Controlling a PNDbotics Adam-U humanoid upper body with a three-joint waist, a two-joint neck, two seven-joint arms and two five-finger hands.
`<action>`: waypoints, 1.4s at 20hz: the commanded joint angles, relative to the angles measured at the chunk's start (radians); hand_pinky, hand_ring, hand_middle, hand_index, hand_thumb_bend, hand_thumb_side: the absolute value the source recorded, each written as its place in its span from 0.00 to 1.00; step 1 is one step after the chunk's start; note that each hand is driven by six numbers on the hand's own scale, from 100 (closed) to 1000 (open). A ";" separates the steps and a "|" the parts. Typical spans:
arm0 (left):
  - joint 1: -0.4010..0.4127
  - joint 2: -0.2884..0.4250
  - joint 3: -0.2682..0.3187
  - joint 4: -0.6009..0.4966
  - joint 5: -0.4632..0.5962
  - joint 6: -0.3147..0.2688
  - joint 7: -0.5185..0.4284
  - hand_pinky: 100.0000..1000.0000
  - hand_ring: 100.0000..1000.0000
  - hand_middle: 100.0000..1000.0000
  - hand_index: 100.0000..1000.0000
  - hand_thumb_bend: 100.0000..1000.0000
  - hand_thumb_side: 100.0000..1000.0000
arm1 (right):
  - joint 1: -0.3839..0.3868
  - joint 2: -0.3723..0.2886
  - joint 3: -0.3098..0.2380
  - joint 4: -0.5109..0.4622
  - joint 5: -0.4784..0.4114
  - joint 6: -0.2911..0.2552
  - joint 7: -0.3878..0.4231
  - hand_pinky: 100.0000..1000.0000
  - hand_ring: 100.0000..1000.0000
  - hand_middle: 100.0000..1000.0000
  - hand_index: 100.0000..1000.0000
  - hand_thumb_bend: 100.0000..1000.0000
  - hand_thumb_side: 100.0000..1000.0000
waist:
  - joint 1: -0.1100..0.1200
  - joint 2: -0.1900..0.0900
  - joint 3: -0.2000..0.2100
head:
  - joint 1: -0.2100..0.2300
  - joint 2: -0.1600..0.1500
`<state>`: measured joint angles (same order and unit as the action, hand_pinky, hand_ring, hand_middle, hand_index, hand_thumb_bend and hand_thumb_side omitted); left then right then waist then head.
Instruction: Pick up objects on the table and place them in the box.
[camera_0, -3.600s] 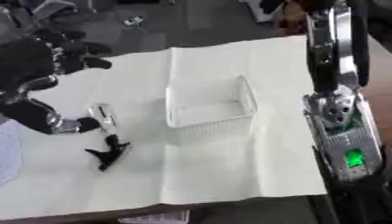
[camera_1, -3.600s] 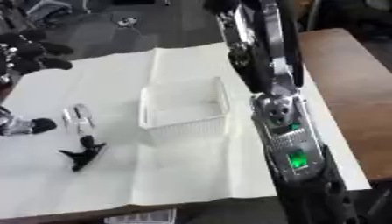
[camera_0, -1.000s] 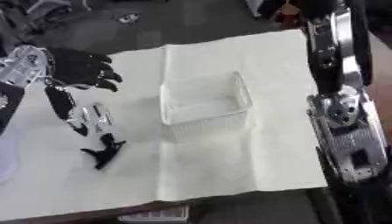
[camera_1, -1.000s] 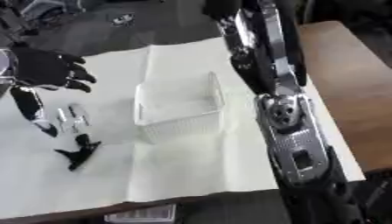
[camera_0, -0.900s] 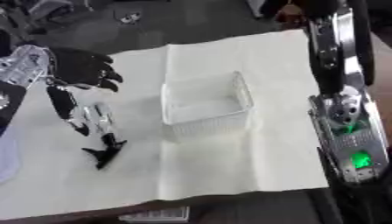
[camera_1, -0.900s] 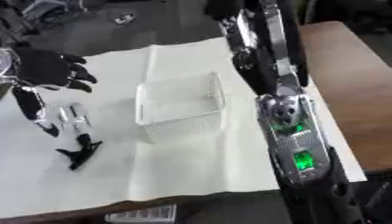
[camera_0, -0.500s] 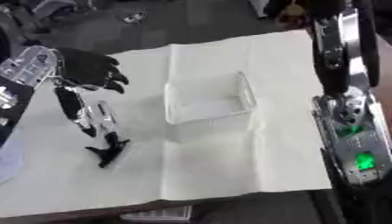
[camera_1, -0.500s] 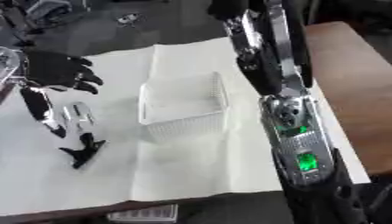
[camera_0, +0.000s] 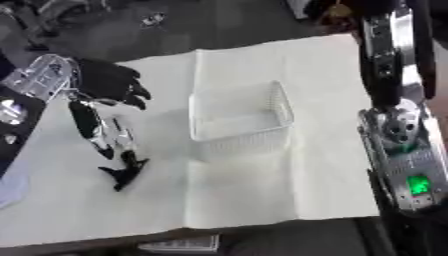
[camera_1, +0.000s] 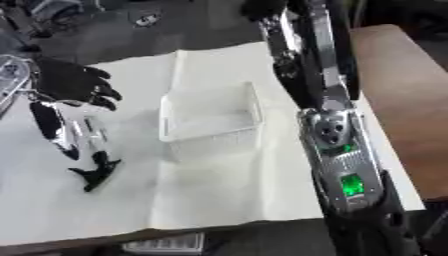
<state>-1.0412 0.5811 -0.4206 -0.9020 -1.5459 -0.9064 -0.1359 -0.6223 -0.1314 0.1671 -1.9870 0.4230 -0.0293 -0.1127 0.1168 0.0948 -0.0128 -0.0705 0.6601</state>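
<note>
A clear white mesh box (camera_0: 282, 102) stands in the middle of the white cloth (camera_0: 289, 185). Left of it lies a clear spray bottle with a black trigger head (camera_0: 123, 173). My black left hand (camera_0: 103, 81) hovers over the bottle, open, with its fingers bent down and spread. Its long thumb (camera_0: 87, 125) reaches down along the bottle's left side; I cannot tell if it touches. My right arm (camera_0: 399, 150) runs down the right side, and its hand is out of view.
The brown tabletop (camera_1: 404, 75) shows to the right of the cloth. A dark panel (camera_0: 12, 116) and a pale bluish thing (camera_0: 9, 192) sit at the left edge. A white basket stands below the table, beyond its front edge.
My left hand has come down from the upper left to just over the bottle, thumb lowering beside it. The bottle and the box have stayed put.
</note>
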 joint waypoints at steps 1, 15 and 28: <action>-0.026 0.012 0.001 -0.001 0.011 -0.001 -0.016 0.98 0.89 0.92 0.91 0.67 0.95 | -0.019 0.005 -0.009 -0.013 -0.002 0.031 -0.035 0.35 0.37 0.48 0.71 0.37 1.00 | -0.002 -0.012 -0.001 | -0.004 -0.034; -0.055 -0.010 -0.054 -0.007 -0.385 -0.001 0.108 1.00 0.95 0.97 0.90 0.69 0.83 | -0.027 0.015 -0.005 -0.013 -0.028 0.107 -0.147 0.32 0.35 0.46 0.70 0.34 1.00 | 0.001 -0.006 -0.011 | -0.010 -0.052; -0.052 -0.017 0.059 0.171 -0.911 -0.001 0.596 1.00 0.94 0.97 0.88 0.69 0.82 | -0.029 0.018 -0.007 -0.013 -0.032 0.106 -0.150 0.32 0.34 0.46 0.70 0.34 1.00 | -0.001 -0.002 -0.012 | -0.007 -0.044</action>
<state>-1.0762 0.5420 -0.3865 -0.7358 -2.4196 -0.8653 0.3859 -0.6356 -0.1144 0.1589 -1.9870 0.3955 0.0748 -0.2601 0.1211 0.1048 -0.0273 -0.0833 0.6118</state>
